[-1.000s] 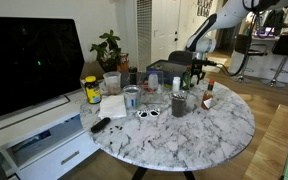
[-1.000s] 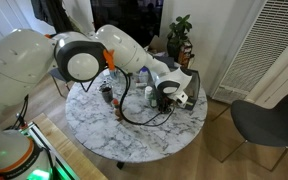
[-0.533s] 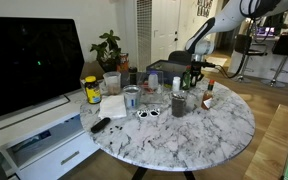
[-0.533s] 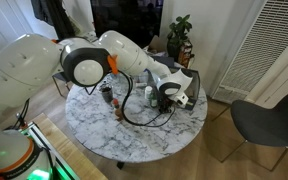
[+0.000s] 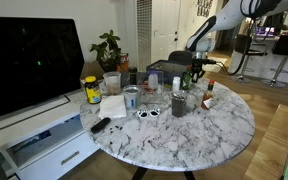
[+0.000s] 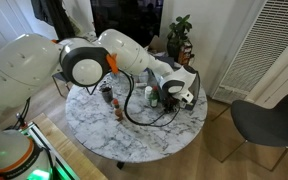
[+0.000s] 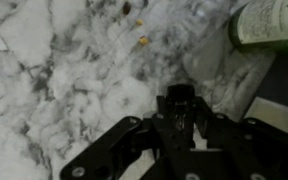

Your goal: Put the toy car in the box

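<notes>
So, end effector (image 7: 179, 110) tips partly closed, car inside? can't tell | low by surface (image 7: 44, 90) edge | risk: swing clips bottle (image 7: 274, 20), tips it over

I see a polished white marble tabletop (image 7: 54, 70) veined grey, my gripper (image 7: 180, 97) in matt black, and, far right, a glossy green glass bottle (image 7: 274, 20) with a paper label.

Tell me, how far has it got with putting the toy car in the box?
Done: nothing I can confirm; no car is clearly visible. In hand: the fingers hang low over the marble table beside a green bottle, too dark to tell whether they grip anything. Left: getting the car into the box and letting go.
</notes>
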